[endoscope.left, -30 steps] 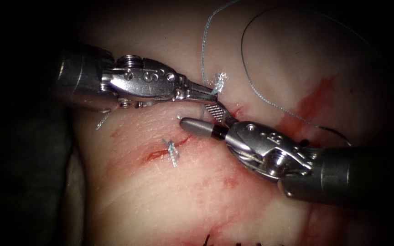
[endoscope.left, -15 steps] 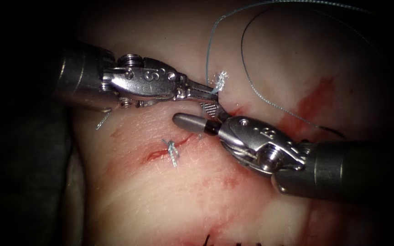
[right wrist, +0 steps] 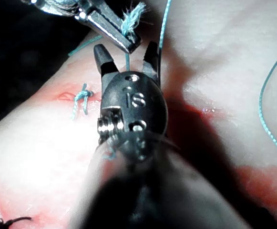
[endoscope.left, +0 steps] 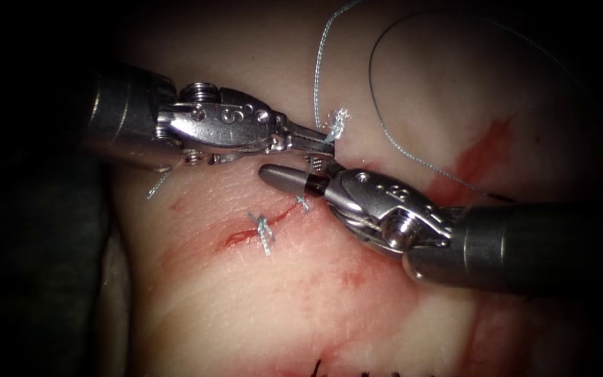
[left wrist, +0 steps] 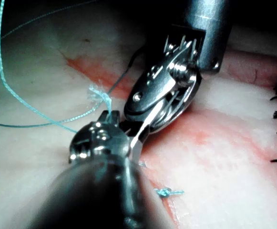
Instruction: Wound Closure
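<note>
My left tool (endoscope.left: 326, 142) comes in from the left, shut on a short frayed end of blue thread (endoscope.left: 337, 124) above the cut's (endoscope.left: 240, 237) right end. In the right wrist view the taut strand (right wrist: 127, 61) runs down from those jaws between the open jaws of my right tool (right wrist: 127, 56). In the endoscope view the right tool (endoscope.left: 293, 169) lies just under the left tool's tip, holding nothing. A tied knot (endoscope.left: 264, 230) sits on the cut, with another small knot (endoscope.left: 303, 203) to its right. In the left wrist view the left tool (left wrist: 110, 119) grips the thread beside the right tool's wrist (left wrist: 159, 90).
The long thread (endoscope.left: 385, 132) loops over the tissue to the upper right. Red fluid (endoscope.left: 484, 145) streaks the tissue on the right. A loose thread end (endoscope.left: 155, 185) lies under the left tool's wrist. Dark suture ends (endoscope.left: 357, 370) line the near edge.
My right tool has slid left and slightly up, bringing its open jaws under the left tool's tip. The small knot right of the first one has come into sight. The left tool has stayed put.
</note>
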Robot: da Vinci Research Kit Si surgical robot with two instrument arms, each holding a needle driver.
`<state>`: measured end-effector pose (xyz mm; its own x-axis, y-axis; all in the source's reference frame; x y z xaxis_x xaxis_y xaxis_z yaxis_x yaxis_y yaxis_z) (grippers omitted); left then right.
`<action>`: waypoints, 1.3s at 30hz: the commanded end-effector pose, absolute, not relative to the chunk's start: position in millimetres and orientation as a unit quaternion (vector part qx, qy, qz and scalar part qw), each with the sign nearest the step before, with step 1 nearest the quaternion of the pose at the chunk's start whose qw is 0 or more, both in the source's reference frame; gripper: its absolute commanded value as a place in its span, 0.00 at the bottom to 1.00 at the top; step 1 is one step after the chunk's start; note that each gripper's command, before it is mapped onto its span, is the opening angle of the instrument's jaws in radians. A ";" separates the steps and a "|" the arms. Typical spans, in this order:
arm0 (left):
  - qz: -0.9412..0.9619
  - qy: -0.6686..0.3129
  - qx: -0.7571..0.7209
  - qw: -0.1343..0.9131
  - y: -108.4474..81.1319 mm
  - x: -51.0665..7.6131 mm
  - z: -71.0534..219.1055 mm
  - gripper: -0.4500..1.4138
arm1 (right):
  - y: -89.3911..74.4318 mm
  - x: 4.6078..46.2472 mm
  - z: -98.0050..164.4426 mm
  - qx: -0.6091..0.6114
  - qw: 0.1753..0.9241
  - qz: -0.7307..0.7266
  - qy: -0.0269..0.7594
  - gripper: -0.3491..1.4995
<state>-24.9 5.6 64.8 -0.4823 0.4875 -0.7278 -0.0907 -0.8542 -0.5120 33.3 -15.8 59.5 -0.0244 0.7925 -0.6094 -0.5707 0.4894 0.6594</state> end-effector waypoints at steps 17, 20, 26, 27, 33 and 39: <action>0.836 -0.207 -0.478 0.174 5.4 -25.6 65.3 0.00 | -15.3 35.6 59.7 0.098 0.691 0.492 0.520 0.93; 0.836 -0.207 -0.478 0.174 5.4 -25.6 65.3 0.00 | -15.2 35.7 59.7 0.098 0.690 0.493 0.521 0.91; 0.836 -0.206 -0.478 0.174 5.4 -25.7 65.2 0.00 | -15.3 35.7 59.7 0.099 0.689 0.492 0.523 0.81; 0.836 -0.206 -0.478 0.174 5.3 -25.7 65.2 0.00 | -15.2 35.7 59.7 0.100 0.690 0.491 0.523 0.77; 0.836 -0.206 -0.478 0.174 5.3 -25.7 65.2 0.00 | -15.2 35.8 59.7 0.105 0.690 0.488 0.525 0.63; 0.834 -0.210 -0.477 0.179 5.2 -25.8 65.2 0.00 | -15.4 35.6 59.8 0.122 0.692 0.477 0.528 0.14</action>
